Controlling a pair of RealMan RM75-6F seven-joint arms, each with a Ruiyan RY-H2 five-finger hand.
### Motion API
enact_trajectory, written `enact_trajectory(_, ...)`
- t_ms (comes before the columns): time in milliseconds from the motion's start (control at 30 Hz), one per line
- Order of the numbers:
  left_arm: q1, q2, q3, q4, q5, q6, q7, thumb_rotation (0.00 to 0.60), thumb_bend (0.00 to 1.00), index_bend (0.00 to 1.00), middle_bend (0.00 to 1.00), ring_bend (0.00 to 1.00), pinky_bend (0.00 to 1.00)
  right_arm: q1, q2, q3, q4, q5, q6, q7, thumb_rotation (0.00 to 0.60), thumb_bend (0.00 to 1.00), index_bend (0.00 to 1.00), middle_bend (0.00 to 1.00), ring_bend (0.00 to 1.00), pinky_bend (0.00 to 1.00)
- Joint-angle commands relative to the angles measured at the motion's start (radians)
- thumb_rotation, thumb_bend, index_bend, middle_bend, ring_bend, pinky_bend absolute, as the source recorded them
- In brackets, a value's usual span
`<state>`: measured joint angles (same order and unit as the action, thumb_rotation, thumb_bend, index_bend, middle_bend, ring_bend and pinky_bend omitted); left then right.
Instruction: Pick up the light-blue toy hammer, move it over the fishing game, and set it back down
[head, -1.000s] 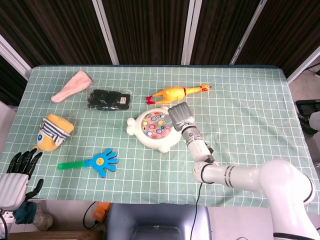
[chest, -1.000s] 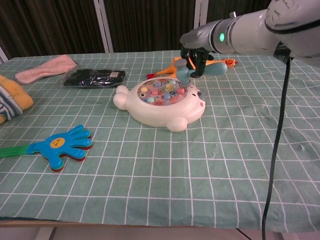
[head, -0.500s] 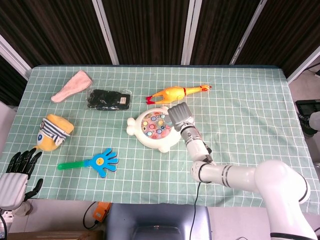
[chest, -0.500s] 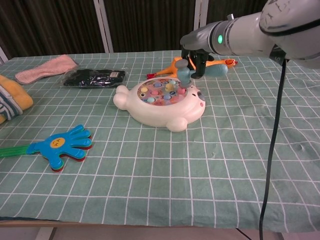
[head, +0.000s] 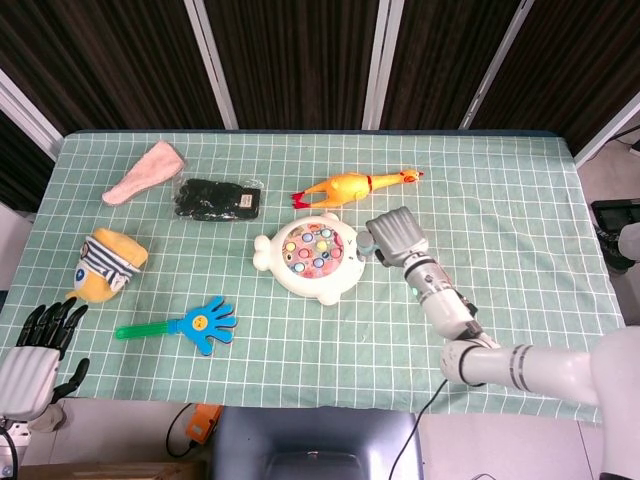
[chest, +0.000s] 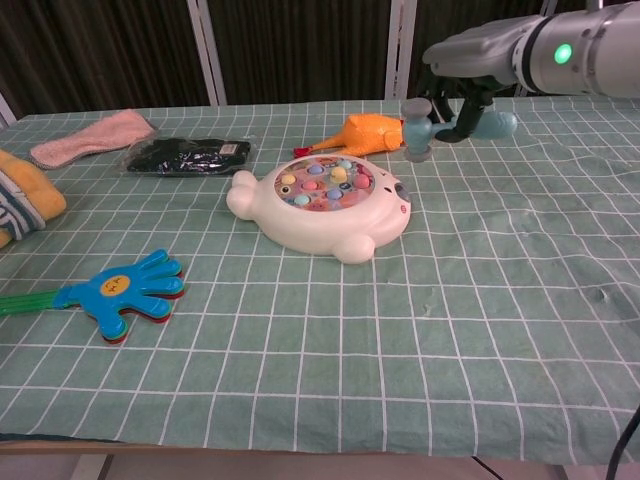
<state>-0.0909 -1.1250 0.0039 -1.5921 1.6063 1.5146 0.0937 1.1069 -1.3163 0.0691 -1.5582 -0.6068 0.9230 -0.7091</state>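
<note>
Above the table's middle, a little toward its right edge, the right hand (chest: 462, 100) holds the light-blue toy hammer (chest: 440, 125) in the air, its fingers wrapped around the handle. In the chest view the hammer's grey-blue head hangs at the left of the hand and the rounded end of the handle sticks out at the right, so the hammer lies roughly level, with the hand on its middle. From the head view the right hand (head: 398, 237) hides most of the hammer; only a bit of its head shows at the hand's left side, just beside the right rim of the fishing game (head: 310, 256). The hammer is off to the right of the game, not over its coloured fish holes, and clear of the green checked tablecloth (head: 500, 210).

Behind the game, toward the far edge, lies the rubber chicken (head: 350, 186). Farther left along the far side are a black packet (head: 215, 199) and a pink cloth (head: 145, 171). Near the left edge sits a plush toy (head: 108, 264), and toward the near edge lies a blue hand clapper (head: 195, 323).

Off the near left corner, the left hand (head: 40, 345) hangs above the table's level with its dark fingers spread, holding nothing.
</note>
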Motion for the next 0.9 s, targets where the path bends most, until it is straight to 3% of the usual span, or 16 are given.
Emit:
enact_trajectory(33,0.0,-0.003,-0.001,0.0,-0.003,-0.001,0.006,0.6,0.39,0.0,0.0,0.0,0.03,-0.148,0.068,-0.069,-0.001,-0.214,0.014,0.191,0.6,0.55,1.0,0.66,0.85,1.0)
enact_trajectory(167,-0.005,-0.009,-0.004,-0.001,-0.009,-0.01,0.021,0.6,0.39,0.0,0.0,0.0,0.03,-0.233,0.05,-0.105,0.1,-0.355,0.005,0.339,0.6,0.55,1.0,0.66,0.84,1.0)
enact_trajectory(467,-0.012,-0.02,-0.002,-0.002,-0.012,-0.026,0.044,0.6,0.39,0.0,0.0,0.0,0.03,-0.35,-0.084,-0.111,0.377,-0.586,0.035,0.651,0.6,0.5,1.0,0.66,0.83,1.0)
enact_trajectory(667,-0.014,-0.018,-0.001,-0.002,-0.013,-0.029,0.041,0.6,0.39,0.0,0.0,0.0,0.03,-0.389,-0.21,-0.097,0.584,-0.655,0.031,0.801,0.6,0.46,1.0,0.66,0.82,1.0)
enact_trajectory(900,-0.014,-0.016,-0.001,-0.001,-0.014,-0.029,0.035,0.6,0.39,0.0,0.0,0.0,0.03,-0.401,-0.289,-0.072,0.711,-0.701,0.017,0.897,0.6,0.45,1.0,0.66,0.82,1.0)
